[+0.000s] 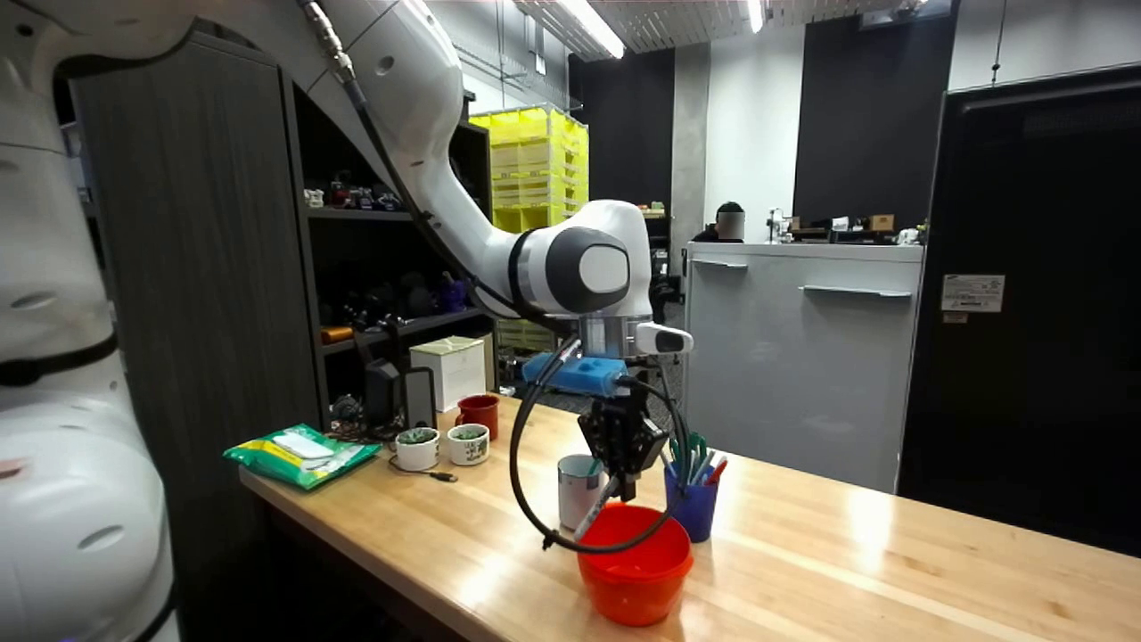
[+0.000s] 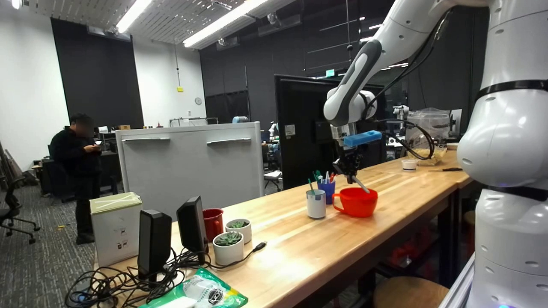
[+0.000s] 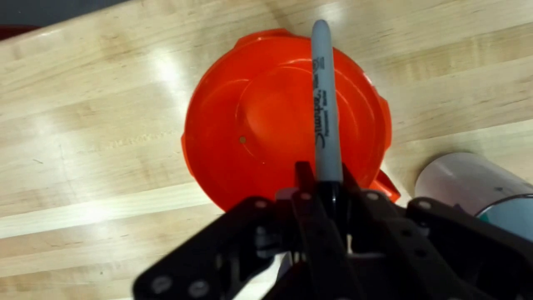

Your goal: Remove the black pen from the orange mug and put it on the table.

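In an exterior view the camera looked over the table from close beside the arm, whose base stood at nine o'clock, toward a grey panel at three. In an exterior view the camera faced along the table, speakers near at eight o'clock, the mug farther at four. Both exterior views shared arm, table, mug and panel. The wrist view, nearest, looked down into the mug, past the gripper at about five o'clock.
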{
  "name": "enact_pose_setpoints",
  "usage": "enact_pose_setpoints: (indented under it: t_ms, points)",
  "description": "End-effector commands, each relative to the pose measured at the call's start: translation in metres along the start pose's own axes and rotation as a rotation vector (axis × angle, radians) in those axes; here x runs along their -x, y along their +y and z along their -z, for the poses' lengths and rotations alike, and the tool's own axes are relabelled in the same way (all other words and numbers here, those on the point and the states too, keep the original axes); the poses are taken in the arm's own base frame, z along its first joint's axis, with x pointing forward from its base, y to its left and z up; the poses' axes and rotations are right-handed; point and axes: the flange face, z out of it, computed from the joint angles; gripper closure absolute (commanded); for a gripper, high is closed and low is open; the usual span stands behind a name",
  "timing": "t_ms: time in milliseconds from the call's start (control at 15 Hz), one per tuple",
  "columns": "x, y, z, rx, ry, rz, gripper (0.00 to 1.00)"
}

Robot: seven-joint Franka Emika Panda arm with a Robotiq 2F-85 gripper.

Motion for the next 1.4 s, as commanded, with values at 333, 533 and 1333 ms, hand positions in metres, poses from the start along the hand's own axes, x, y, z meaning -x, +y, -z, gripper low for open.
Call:
enact_pose_setpoints:
  t_ms: [333, 533, 1333]
  points:
    - [0.022, -0.052, 0.054, 0.032, -0.012, 0.083, 0.96]
    - [0.026, -0.070, 0.064, 0.027, -0.023, 0.131, 0.96]
    - [0.026, -0.096, 0.062, 0.031, -0.028, 0.199, 0.85]
